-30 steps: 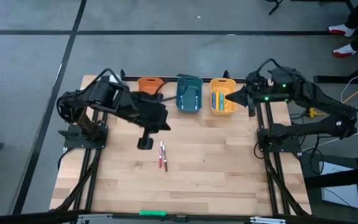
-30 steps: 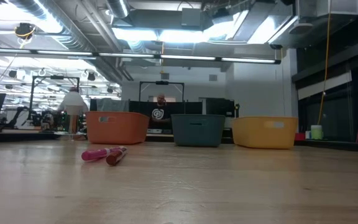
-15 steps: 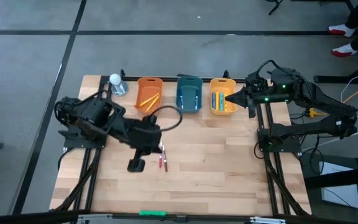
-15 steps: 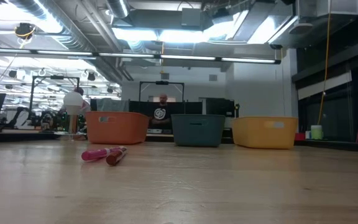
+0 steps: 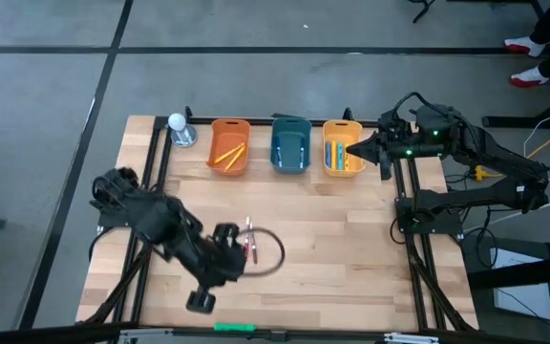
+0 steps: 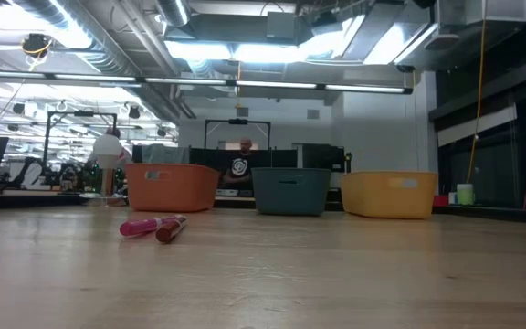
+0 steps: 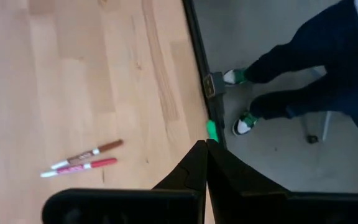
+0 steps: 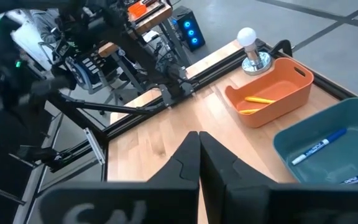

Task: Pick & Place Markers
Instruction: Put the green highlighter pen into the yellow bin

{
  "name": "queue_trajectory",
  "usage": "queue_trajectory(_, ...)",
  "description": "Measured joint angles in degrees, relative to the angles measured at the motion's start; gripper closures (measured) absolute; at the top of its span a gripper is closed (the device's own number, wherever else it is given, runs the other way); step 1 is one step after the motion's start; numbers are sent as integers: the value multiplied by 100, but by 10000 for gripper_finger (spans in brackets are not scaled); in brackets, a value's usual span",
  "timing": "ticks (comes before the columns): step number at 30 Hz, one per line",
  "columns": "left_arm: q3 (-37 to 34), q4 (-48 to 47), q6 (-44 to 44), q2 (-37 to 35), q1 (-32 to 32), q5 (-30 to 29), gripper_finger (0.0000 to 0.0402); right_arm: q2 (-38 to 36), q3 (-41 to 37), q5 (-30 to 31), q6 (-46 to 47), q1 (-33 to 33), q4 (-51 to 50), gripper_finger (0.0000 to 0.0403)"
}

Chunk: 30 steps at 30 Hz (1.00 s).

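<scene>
On the wooden table (image 5: 351,239), the left gripper (image 5: 201,300) reached lower left, closed and empty; the right gripper (image 5: 353,150), closed, hung over the yellow bin (image 5: 341,127).

Grey concrete floor (image 5: 46,115) w/ dark tape lines; open workshop beyond, exposed ducts (image 6: 108,37), bright ceiling lights (image 6: 245,50), person (image 6: 243,164) seated behind.
</scene>
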Motion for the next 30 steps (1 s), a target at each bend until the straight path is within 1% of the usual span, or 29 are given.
queue_trajectory(3,-5,28,-317,199,-130,-26,400,0,0,10,2,0,-2,403)
queue_trajectory(9,-5,390,-992,608,-354,-20,400,0,0,-36,-26,0,-21,403)
queue_trajectory(13,-5,502,-1424,866,-486,161,400,0,0,-40,-6,0,-46,403)
queue_trajectory(17,-5,538,-1711,1066,-635,176,400,0,0,-232,-31,0,-49,403)
queue_trajectory(22,-5,717,-1911,1277,-807,143,398,0,0,-578,-166,0,-55,403)
queue_trajectory(27,-5,845,-1947,1440,-930,152,396,0,0,-621,-317,2,-55,403)
queue_trajectory(30,-5,846,-1945,1540,-955,284,395,0,0,-637,-341,2,-57,403)
